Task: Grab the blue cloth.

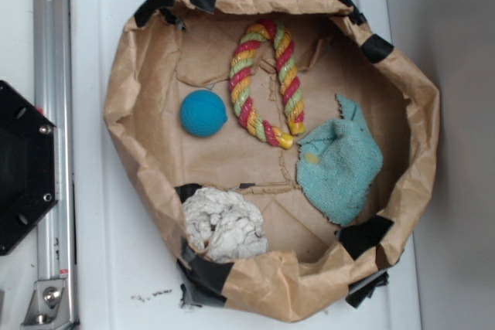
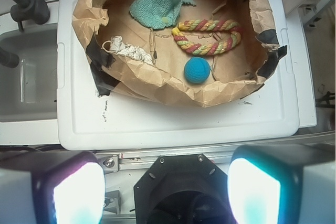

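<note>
The blue cloth [image 1: 340, 161] lies crumpled inside the brown paper basket [image 1: 124, 90], at its right side in the exterior view, a small yellowish spot on it. The wrist view has the blue cloth [image 2: 156, 6] at the basket's far side. My gripper [image 2: 167, 192] hangs high above the robot base, well short of the basket, with its two fingers wide apart and nothing between them. It does not show in the exterior view.
Also in the basket are a blue ball [image 1: 203, 113], a red-yellow-green rope ring [image 1: 267, 83] and a white wrinkled rag [image 1: 224, 223]. The basket [image 2: 157, 80] sits on a white lid [image 2: 178, 121]. A black robot base [image 1: 23, 168] and metal rail [image 1: 52, 144] stand left.
</note>
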Tool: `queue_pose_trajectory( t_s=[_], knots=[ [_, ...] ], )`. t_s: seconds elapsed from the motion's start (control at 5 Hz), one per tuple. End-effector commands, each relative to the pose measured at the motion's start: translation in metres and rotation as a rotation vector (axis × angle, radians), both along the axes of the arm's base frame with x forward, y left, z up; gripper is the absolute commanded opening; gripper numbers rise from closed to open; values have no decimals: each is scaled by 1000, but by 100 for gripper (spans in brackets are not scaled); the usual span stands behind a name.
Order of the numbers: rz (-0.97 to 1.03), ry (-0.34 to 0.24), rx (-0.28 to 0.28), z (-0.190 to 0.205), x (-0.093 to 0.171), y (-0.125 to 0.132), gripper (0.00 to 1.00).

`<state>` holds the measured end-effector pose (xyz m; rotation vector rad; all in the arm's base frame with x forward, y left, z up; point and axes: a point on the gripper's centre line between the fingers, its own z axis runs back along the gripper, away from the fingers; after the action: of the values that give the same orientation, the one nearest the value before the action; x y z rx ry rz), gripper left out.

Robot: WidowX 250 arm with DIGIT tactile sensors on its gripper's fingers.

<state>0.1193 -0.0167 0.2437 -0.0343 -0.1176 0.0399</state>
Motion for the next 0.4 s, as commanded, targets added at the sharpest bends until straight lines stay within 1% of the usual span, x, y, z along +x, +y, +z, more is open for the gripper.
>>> queue_pose_trajectory(
  t_s=[0.0, 0.2],
  knots=[
    [0, 0, 0, 0, 0, 0, 100],
    [55, 102, 62, -32, 32, 6, 100]
  ],
)
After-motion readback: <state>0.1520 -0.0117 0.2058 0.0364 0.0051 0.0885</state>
